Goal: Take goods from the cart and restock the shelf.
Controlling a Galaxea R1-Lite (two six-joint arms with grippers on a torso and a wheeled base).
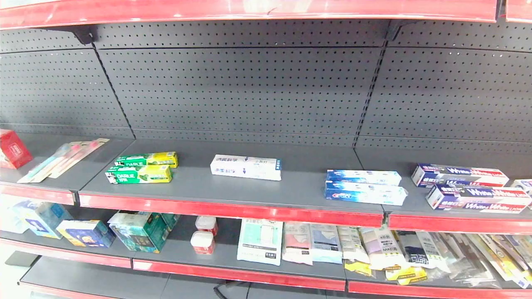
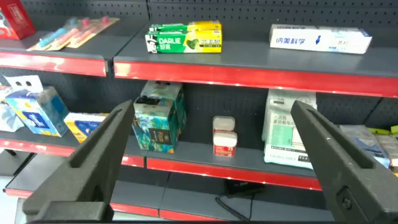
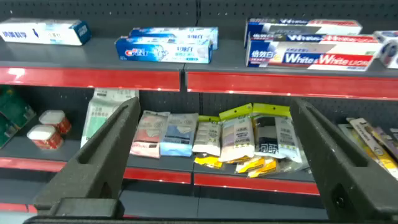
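In the head view, the shelf [image 1: 232,209] has grey boards with red front edges. On the upper board, starting at its left end, there are a red box [image 1: 14,148] and flat toothbrush packs [image 1: 62,160]. Next come two green and yellow toothpaste boxes [image 1: 141,168], one behind the other, and a single white toothpaste box [image 1: 246,167] near the middle. Two blue toothpaste boxes [image 1: 363,187] lie close to that board's right end, and two white, blue and red boxes [image 1: 461,185] lie on the next board to the right. The lower board carries tissue packs [image 1: 39,218], a dark green carton [image 1: 141,230], two small red and white jars [image 1: 204,234] and a row of flat packets [image 1: 374,249].

In the left wrist view, the left gripper [image 2: 211,107] is in front of the shelf. Its jaws are wide apart and nothing is between them. Beyond them the dark green carton and the jars stand on the lower board.

In the right wrist view, the right gripper [image 3: 216,104] also has its jaws wide apart and holds nothing. It faces the flat packets, and the blue toothpaste boxes lie on the board above them.
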